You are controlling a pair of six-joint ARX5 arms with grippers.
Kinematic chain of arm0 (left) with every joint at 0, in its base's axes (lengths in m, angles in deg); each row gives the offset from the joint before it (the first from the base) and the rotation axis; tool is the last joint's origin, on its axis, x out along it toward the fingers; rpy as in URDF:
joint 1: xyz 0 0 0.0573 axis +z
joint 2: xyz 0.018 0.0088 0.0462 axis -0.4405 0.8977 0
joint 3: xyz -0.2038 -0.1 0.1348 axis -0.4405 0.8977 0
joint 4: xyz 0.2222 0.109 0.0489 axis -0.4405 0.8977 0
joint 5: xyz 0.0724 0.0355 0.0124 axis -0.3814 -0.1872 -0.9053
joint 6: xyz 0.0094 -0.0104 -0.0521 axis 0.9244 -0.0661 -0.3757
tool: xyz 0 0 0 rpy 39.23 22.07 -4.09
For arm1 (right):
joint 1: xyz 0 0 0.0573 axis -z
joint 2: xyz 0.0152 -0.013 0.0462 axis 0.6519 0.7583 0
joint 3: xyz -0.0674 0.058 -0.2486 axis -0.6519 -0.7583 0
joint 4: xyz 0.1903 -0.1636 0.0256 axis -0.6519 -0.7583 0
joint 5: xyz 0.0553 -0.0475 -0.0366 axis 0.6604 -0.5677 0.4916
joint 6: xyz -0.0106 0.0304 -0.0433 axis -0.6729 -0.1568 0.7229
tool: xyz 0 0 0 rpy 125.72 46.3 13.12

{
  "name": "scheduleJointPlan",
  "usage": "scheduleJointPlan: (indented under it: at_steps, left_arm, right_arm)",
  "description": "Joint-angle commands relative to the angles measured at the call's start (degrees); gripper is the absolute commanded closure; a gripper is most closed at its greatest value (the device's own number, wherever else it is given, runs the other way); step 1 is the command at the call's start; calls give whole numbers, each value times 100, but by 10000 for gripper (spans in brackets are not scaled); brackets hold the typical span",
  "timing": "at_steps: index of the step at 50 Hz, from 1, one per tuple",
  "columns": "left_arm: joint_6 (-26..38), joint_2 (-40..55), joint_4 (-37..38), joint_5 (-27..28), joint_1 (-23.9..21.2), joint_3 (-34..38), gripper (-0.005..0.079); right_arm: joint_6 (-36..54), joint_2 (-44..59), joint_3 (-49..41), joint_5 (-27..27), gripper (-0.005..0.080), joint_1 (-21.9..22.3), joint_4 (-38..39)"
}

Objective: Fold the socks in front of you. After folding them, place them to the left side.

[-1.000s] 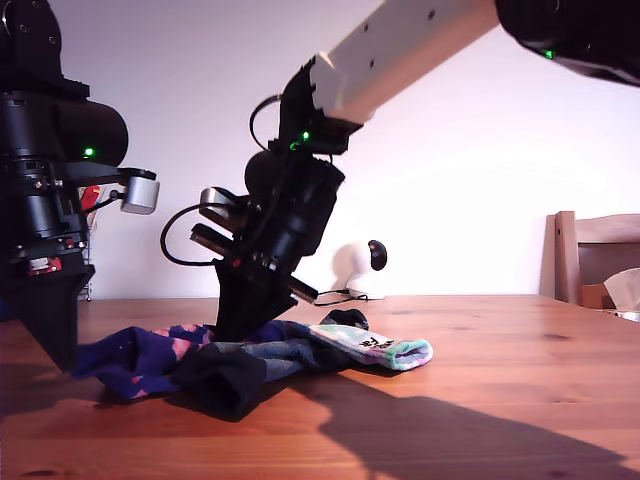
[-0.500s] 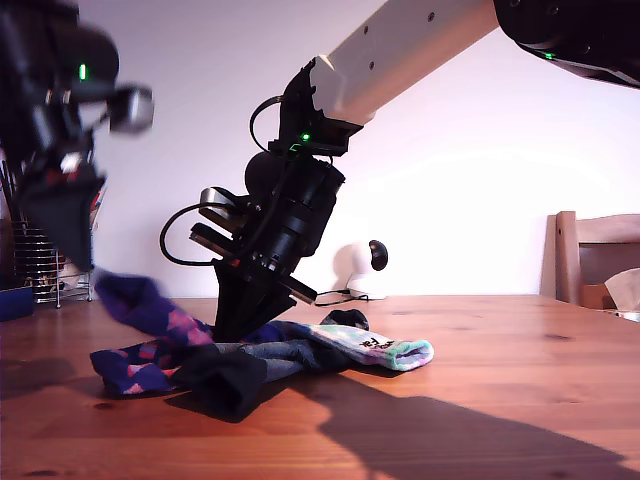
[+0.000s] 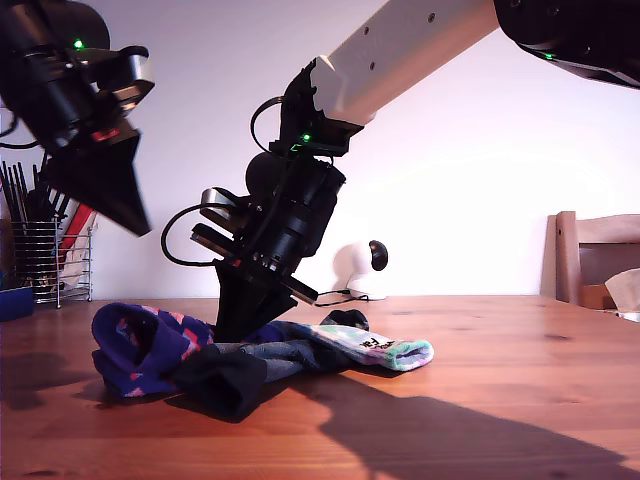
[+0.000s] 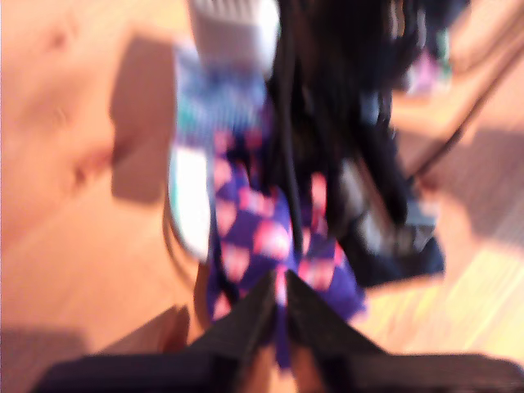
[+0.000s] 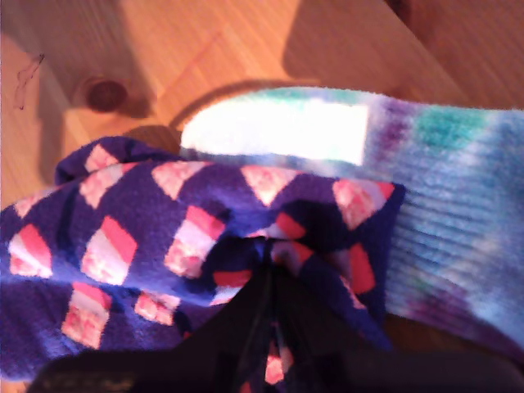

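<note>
While raised above desk (image 3: 500, 400) at exterior view's left, my first hand (image 3: 112, 200) hangs clenched and empty, clear of socks; first wrist view blurred. My second hand (image 3: 240, 320) down on pile, jaws pinched on navy-purple sock (image 5: 147, 237). Navy-purple sock (image 3: 140, 350) lies bunched, doubled over at pile's end toward exterior view's left. Black sock (image 3: 225, 378) crumpled in front, touching it. Tie-dye sock (image 3: 385, 350) stretches toward exterior view's right, partly under the navy one.
</note>
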Motion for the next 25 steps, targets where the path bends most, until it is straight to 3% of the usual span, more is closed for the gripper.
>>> scheduleJointPlan:
  at_steps: [1,12,16,25]
  left_arm:
    - [-138,293,-63,116,0,94,677]
    - [-31,977,-63,597,2,94,691]
    - [240,1235,-37,603,0,94,768]
    - [400,1685,-87,748,2,96,764]
  right_arm:
    - [11,323,-61,-61,764,46,-92]
    - [9,323,-61,-59,764,122,-129]
    - [7,323,-61,-59,764,122,-133]
    - [-61,323,-61,-57,764,125,-127]
